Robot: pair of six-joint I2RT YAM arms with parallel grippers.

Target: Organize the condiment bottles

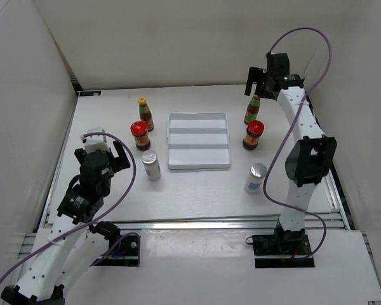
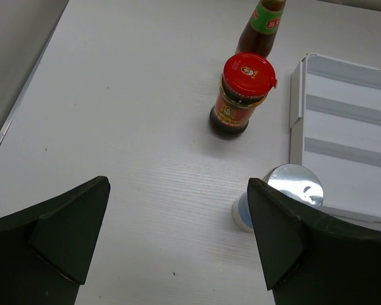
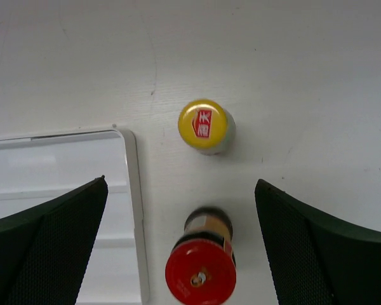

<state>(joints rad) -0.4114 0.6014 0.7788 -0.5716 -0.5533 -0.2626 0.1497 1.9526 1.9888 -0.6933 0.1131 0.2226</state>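
Six condiment bottles (image 1: 140, 135) flank the tray (image 1: 199, 115) (three each side).

Light was bright, even and diffuse, seemingly from overhead, leaving only short, soft shadows on the white table (image 1: 197, 190). The silver-topped shaker (image 2: 294, 185) caught a pale glare on its lid in the left wrist view, where the near fingers (image 2: 57, 241) looked dark and slightly soft.

white table (image 1: 197, 190) w/ plain white walls (image 1: 159, 38) around.
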